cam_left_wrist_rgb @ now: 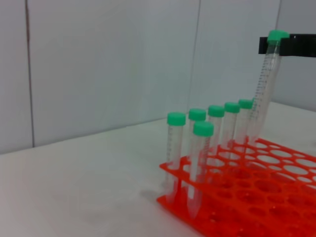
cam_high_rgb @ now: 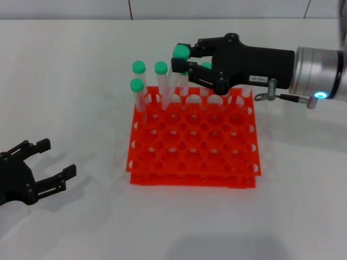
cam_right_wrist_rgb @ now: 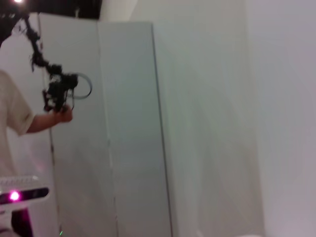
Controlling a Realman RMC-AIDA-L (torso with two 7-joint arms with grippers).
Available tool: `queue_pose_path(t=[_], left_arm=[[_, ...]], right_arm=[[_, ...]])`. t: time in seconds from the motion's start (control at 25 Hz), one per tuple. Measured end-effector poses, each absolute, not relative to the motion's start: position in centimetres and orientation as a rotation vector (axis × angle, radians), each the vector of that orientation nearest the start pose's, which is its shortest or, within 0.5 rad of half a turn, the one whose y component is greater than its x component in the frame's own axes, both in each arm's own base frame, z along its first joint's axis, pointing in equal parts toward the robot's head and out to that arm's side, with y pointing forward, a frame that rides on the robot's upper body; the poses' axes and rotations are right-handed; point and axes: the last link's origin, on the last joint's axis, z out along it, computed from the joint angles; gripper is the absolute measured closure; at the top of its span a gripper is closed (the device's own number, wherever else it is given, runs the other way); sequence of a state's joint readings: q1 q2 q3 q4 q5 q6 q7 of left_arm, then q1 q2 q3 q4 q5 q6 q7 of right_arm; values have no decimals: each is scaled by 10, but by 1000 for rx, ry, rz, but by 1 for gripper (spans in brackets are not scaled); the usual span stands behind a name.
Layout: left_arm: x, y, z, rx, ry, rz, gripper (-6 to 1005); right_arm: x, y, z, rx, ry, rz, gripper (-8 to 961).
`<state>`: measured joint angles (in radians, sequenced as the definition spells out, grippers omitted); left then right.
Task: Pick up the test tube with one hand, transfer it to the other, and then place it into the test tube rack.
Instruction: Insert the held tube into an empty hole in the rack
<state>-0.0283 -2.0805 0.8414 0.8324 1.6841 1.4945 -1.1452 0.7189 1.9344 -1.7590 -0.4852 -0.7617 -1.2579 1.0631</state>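
My right gripper [cam_high_rgb: 180,58], black with a small white label, is shut on the test tube [cam_high_rgb: 181,52] just under its green cap. It holds the tube slightly tilted over the back row of the orange-red rack [cam_high_rgb: 195,157]. In the left wrist view the held tube [cam_left_wrist_rgb: 265,86] hangs from the black fingers [cam_left_wrist_rgb: 296,45], and its lower end reaches the top of the rack [cam_left_wrist_rgb: 276,197]. I cannot tell whether the tip is inside a hole. My left gripper [cam_high_rgb: 58,158] is open and empty, low over the table, left of the rack.
Several other green-capped tubes [cam_high_rgb: 139,67] stand in the rack's back rows and left side, close to the held tube. The right wrist view shows a wall and a person's arm [cam_right_wrist_rgb: 47,121] far off.
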Motion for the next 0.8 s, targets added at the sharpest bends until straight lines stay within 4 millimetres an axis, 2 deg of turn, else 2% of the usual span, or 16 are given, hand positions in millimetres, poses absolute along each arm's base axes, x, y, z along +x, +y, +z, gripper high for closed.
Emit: queue_pose_path(t=[0.56, 0.8], left_arm=[[-353, 224, 33, -2414, -644, -589, 123], [-352, 230, 33, -2441, -665, -563, 124]], right_arm=[[126, 387, -54, -2781, 117, 865, 676], [119, 390, -55, -2788, 123, 849, 670]])
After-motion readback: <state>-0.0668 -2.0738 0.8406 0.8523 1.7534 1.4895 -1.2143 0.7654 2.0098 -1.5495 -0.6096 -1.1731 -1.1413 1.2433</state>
